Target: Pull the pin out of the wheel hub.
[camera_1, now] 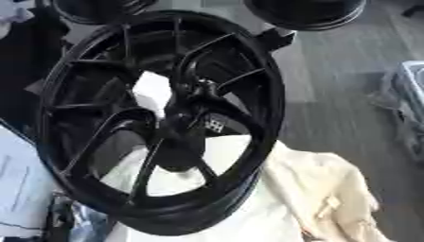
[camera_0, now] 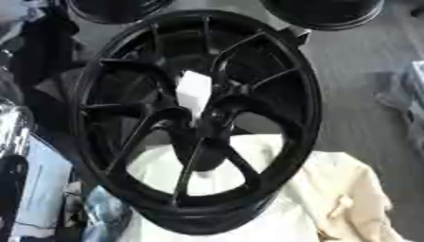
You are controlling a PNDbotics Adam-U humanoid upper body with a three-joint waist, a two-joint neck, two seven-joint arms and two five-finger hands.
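White block against wheel hub [camera_0: 217, 111].

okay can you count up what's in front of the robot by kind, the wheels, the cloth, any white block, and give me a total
Black wheels: 3, the big spoked wheel and two partly shown at the top edge
Cream cloth: 1
White block at the hub: 1
Total: 5
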